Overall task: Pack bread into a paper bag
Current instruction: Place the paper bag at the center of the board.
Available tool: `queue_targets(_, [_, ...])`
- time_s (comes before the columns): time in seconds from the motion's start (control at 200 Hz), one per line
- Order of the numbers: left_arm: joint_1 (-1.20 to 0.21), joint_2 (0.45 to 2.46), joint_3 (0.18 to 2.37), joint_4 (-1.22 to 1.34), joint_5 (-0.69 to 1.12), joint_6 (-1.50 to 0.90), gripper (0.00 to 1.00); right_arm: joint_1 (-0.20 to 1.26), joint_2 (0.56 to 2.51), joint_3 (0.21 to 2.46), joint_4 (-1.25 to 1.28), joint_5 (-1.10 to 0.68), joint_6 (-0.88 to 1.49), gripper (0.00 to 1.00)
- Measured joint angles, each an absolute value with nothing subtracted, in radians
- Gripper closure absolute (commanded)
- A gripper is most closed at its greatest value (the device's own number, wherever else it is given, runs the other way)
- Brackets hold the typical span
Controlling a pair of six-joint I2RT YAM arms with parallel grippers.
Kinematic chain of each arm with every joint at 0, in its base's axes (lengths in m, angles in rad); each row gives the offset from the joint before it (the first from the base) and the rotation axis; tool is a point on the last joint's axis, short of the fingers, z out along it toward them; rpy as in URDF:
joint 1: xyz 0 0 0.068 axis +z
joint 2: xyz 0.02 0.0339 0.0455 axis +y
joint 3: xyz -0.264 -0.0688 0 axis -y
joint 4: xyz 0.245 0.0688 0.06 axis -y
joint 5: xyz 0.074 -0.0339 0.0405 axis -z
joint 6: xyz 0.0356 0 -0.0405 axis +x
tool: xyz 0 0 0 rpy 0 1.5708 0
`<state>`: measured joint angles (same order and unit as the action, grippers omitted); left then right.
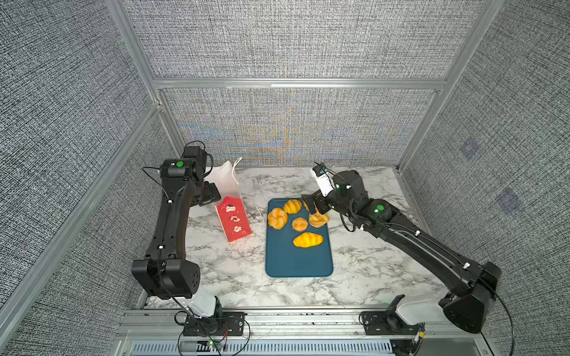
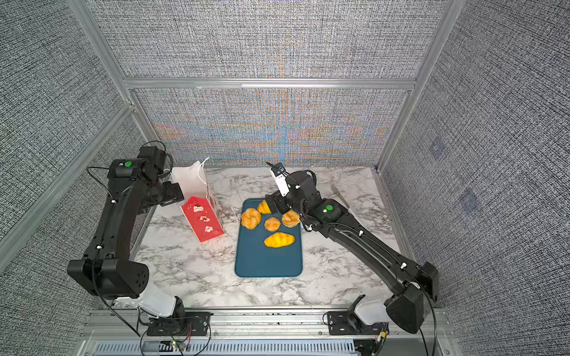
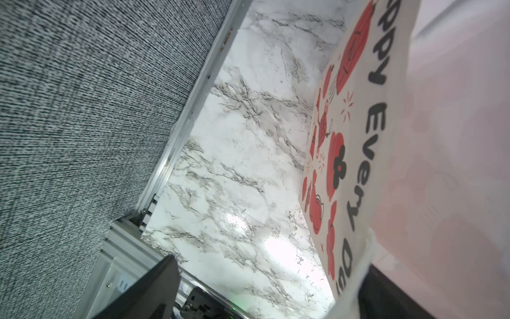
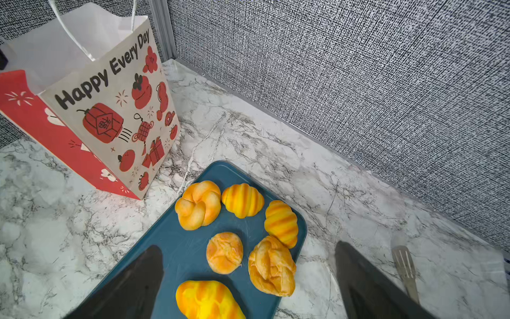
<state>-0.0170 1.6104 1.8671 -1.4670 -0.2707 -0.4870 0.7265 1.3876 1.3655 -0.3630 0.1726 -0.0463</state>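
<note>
Right wrist view: right jaws wide; round bun (image 4: 225, 252) between them, likely soft, light: pinch across middle. Left jaws wide beside paper bag (image 3: 345, 138).

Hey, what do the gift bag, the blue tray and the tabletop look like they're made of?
Gift bag: paper, matte, going by crisp folds and flat print. Blue tray: probably plastic, satin finish with fine scuffs; coated metal is possible. Tabletop: glossy marble pattern, glare spots show in the left wrist view; real stone or laminate, cannot tell.
</note>
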Motion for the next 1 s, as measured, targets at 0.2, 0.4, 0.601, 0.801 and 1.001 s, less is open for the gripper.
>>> queue_targets(0.2, [-0.017,1.623,1.892,-1.482,-0.340,-0.485,0.01,0.727,1.399,1.365,-0.363,0.175,-0.048,0.01])
queue_targets(0.4, [-0.017,1.626,1.894,-1.484,-0.377,-0.476,0.01,0.727,1.402,1.365,-0.363,0.175,-0.050,0.01])
queue_targets(0.601, [-0.017,1.638,1.917,-1.484,-0.418,-0.470,0.01,0.727,1.391,1.365,-0.363,0.176,-0.054,0.01])
queue_targets(0.801, [-0.017,1.661,1.938,-1.483,-0.427,-0.468,0.01,0.727,1.379,1.353,-0.365,0.179,-0.058,0.01])
queue_targets(1.001, [-0.017,1.666,1.956,-1.484,-0.439,-0.461,0.01,0.727,1.367,1.347,-0.371,0.182,-0.059,0.01])
